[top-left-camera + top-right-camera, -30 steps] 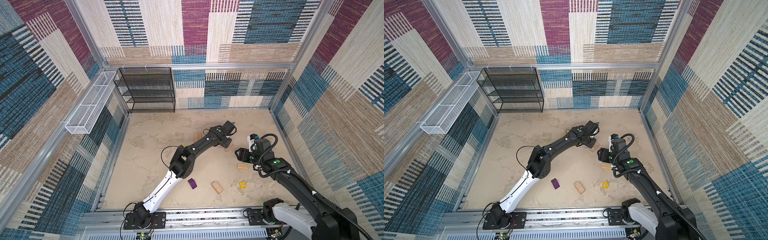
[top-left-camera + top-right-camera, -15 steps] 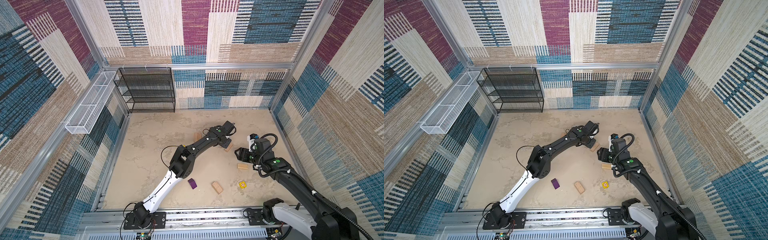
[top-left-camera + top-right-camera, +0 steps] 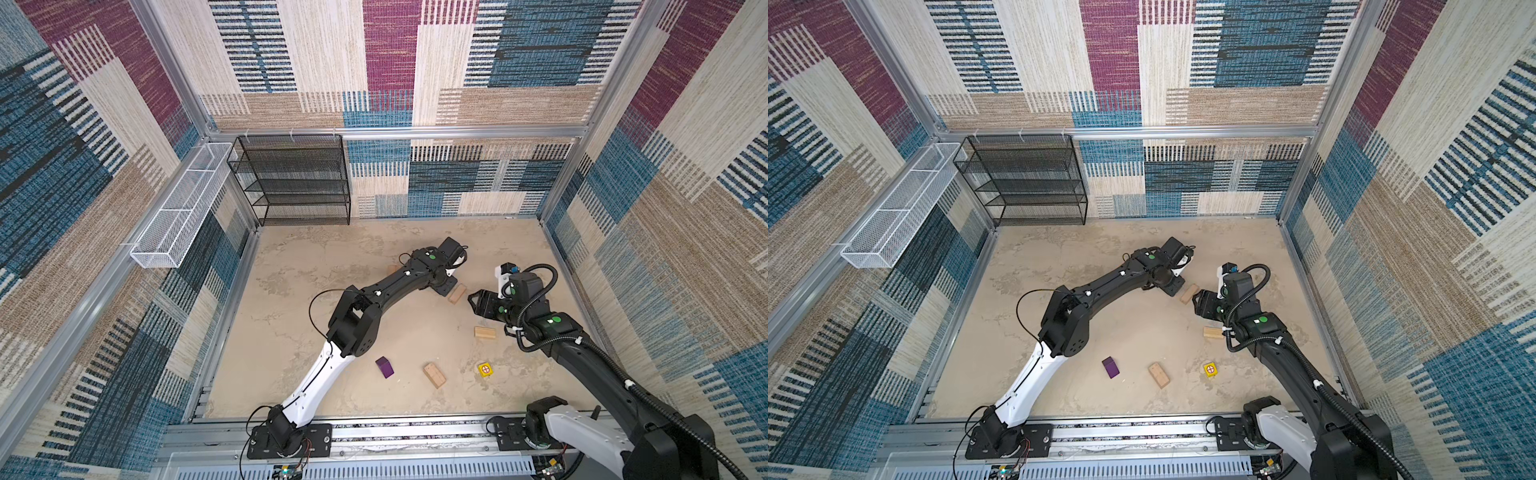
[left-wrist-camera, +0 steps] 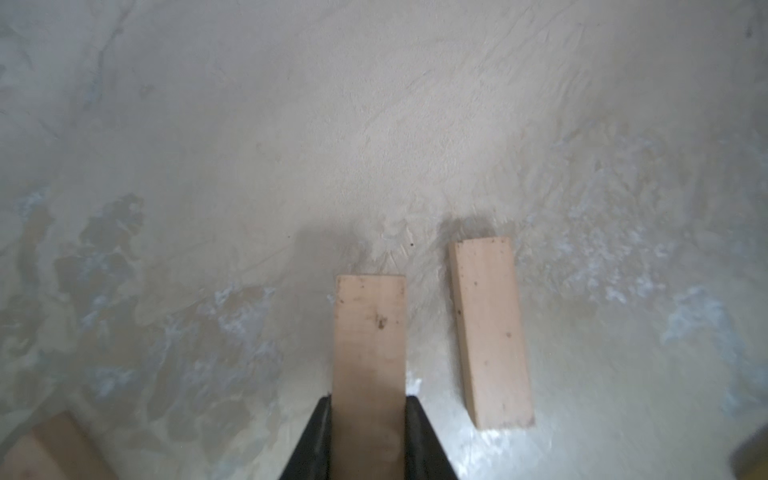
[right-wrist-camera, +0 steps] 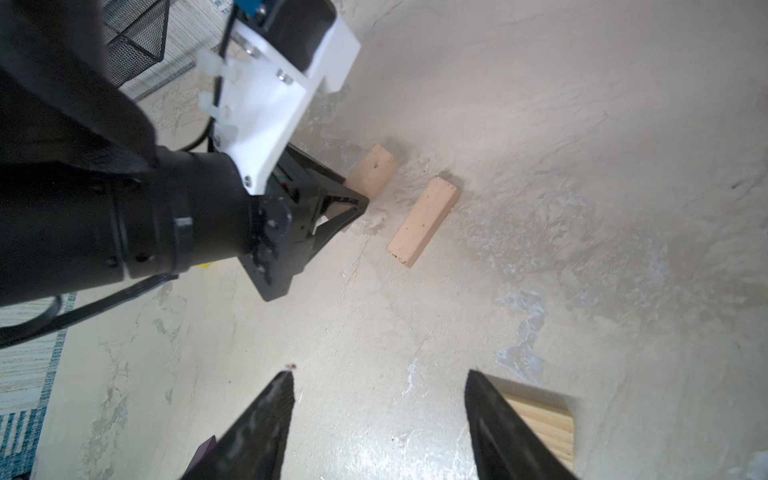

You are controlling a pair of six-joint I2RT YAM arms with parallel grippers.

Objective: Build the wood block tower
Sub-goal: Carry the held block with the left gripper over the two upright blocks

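tan brick (image 4: pixel 370 332) sits clamped in left claw (image 4: pixel 370 401)

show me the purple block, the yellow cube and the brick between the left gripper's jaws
purple block (image 3: pixel 385 367): in a top view, on its middle.
yellow cube (image 3: pixel 485 369): in a top view, on its printed upper face.
held brick (image 4: pixel 370 332): in the left wrist view, on its broad face beyond the jaws.

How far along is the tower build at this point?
Done: nothing is stacked yet. In hand: the left gripper is shut on one tan brick, beside a second brick lying on the floor; the right gripper is open, empty. Left: right-side brick, front brick, yellow cube, purple block lie scattered.
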